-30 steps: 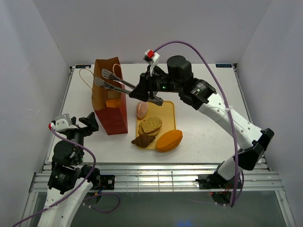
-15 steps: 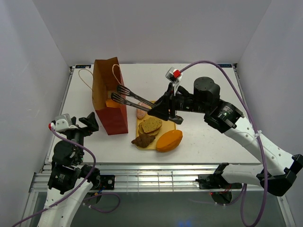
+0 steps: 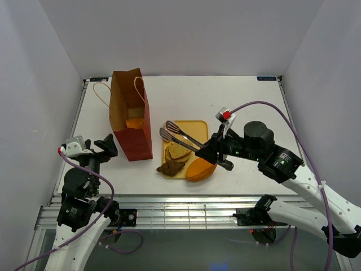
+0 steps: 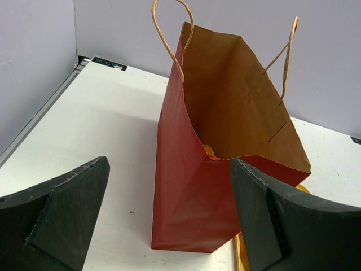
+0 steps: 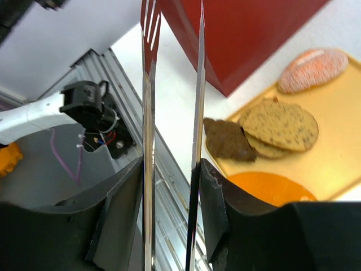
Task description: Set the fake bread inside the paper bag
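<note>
The reddish-brown paper bag [image 3: 128,116] [image 4: 225,164] stands upright with its mouth open; an orange-gold piece of bread [image 3: 134,122] lies inside it. On the yellow tray [image 3: 194,125] lie speckled slices [image 3: 179,151] [image 5: 279,125], a brown croissant [image 3: 170,167] [image 5: 225,140] and an orange loaf [image 3: 198,171] [image 5: 271,189]. The right wrist view also shows a pink roll [image 5: 313,69]. My right gripper [image 3: 217,153] [image 5: 169,214] is shut on silver tongs [image 3: 179,134] [image 5: 149,84], whose empty tips hover over the tray's left part. My left gripper [image 3: 104,148] [image 4: 169,220] is open, just left of the bag's base.
The bag's cord handle [image 3: 102,93] loops out to the left over the white table [image 3: 242,107]. Grey walls enclose the table on three sides. A metal rail [image 3: 186,209] runs along the near edge, by the arm bases.
My right arm has drawn back from the bag's mouth toward the near right, lowering the tongs over the tray. The tongs hold nothing. The left arm has not moved.
</note>
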`<state>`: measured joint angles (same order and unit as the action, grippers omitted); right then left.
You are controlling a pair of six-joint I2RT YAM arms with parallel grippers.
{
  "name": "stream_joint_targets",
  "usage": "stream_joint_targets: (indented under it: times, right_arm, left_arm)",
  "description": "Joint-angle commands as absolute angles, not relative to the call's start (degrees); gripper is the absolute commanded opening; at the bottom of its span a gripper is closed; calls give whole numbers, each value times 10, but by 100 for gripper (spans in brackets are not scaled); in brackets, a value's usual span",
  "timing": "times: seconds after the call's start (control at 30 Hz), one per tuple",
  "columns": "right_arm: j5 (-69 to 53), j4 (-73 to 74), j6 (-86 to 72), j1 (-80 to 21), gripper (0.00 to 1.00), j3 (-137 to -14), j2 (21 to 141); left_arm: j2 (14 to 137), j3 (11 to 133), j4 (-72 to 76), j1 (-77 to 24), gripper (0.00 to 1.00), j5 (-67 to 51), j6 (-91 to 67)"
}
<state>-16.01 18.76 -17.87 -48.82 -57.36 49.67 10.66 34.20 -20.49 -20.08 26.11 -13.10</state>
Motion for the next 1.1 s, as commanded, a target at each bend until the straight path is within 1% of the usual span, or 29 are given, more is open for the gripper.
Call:
stream_joint_targets:
  times: [0.0, 0.03, 0.07, 0.23, 0.4, 0.47, 0.63, 1.07]
  right_arm:
    - [-95, 230, -192, -487, 48, -562, 476]
    - [-56, 256, -194, -487, 48, -564, 477]
    - [-41, 297, -195, -487, 48, -564, 476]
    - [43, 392, -231, -487, 48, -556, 439]
    - [81, 450, -310, -487, 48, -533, 389]
    - [90, 461, -332, -487, 48, -519, 367]
    - [109, 502, -395, -487, 52, -501, 343]
    - [125, 505, -543, -487, 55, -456, 280]
  left_arm:
    - [110, 342, -200, -203, 98, 257, -129]
    - [109, 343, -201, -203, 98, 258, -129]
    - [108, 342, -201, -203, 98, 258, -130]
    - [111, 342, -201, -203, 98, 253, -130]
    - [110, 342, -200, -203, 98, 251, -130]
    - [108, 342, -200, -203, 98, 250, -130]
    - [108, 340, -197, -203, 98, 247, -130]
    - [105, 338, -191, -208, 98, 225, -129]
